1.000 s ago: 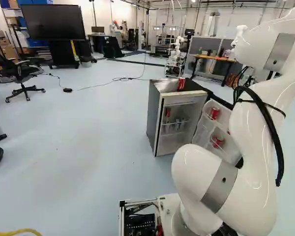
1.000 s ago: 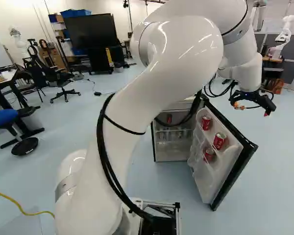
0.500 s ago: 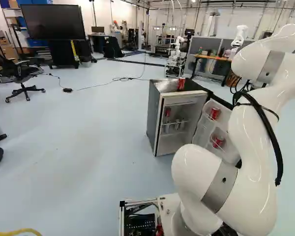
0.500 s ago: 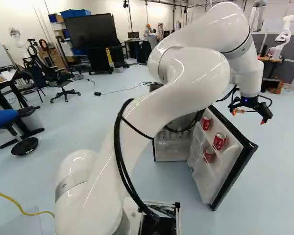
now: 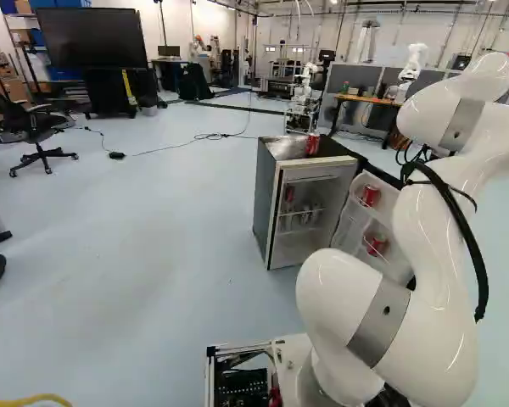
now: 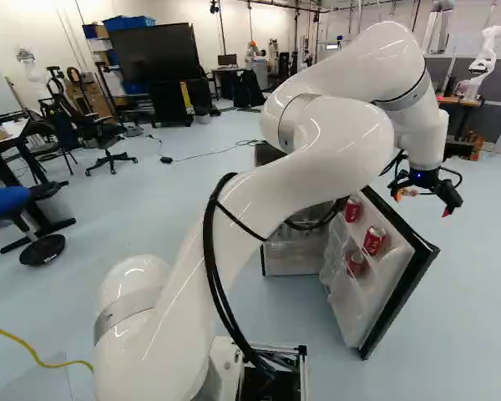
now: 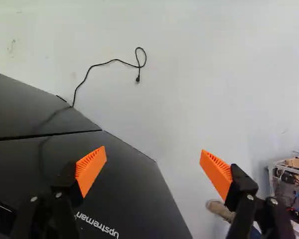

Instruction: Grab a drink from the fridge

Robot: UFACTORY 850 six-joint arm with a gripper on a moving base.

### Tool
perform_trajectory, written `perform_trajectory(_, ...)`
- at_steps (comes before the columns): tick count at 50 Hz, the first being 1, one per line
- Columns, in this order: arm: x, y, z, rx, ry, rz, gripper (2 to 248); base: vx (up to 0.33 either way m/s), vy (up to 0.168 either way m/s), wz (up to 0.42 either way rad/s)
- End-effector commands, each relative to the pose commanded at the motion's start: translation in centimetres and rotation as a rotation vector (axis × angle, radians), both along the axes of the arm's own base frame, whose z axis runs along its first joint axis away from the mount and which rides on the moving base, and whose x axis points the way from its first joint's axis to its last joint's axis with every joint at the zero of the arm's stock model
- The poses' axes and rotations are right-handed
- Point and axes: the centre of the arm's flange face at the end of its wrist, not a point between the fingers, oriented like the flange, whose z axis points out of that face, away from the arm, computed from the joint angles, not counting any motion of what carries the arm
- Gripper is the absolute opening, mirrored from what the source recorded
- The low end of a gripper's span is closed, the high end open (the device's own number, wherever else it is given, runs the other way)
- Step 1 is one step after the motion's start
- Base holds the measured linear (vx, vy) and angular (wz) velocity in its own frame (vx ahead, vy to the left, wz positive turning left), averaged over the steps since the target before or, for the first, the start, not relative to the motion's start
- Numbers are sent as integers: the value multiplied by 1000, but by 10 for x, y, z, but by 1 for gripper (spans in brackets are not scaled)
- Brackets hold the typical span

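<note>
Change: your white arm (image 6: pixel 332 138) has dipped at its upper links over the last second. In the right base view the tool (image 7: pixel 153 150) sank early in that second, then all but levelled off. Base, fridge (image 5: pixel 267 199) and cans read as unchanged.

Tool state: fingers spread wide, orange pads (image 7: pixel 91 168) facing each other, nothing gripped. It hangs right of the open fridge door (image 6: pixel 344 311); in the wrist view the door's dark outer face lies under and beside one finger, with floor under the gap. A black power cord (image 7: pixel 114 60) lies on that floor.

Drinks: red cans sit at the upper left (image 6: pixel 351 210), upper right (image 6: pixel 374 241) and lower (image 6: pixel 356 264) spots in the door's racks. Another red can (image 5: pixel 312 146) stands on the fridge top. The red item inside (image 5: pixel 289 194) is probably a can too; the view is poor there.

Meaning: the lowering looks like approach, but you are on the wrong side of the door. Next you likely need to bring the tool left over the door's edge to the racks. Risk: a low pass could knock the door.
</note>
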Motion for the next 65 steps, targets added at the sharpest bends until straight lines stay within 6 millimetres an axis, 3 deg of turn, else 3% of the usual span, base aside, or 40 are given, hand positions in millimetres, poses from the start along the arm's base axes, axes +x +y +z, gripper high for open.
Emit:
perform_trajectory(32, -13, 17, -4, 117, 177, 7, 247, 0, 0, 0)
perform_trajectory(65, -21, 76, -5, 260, 402, 53, 247, 0, 0, 0)
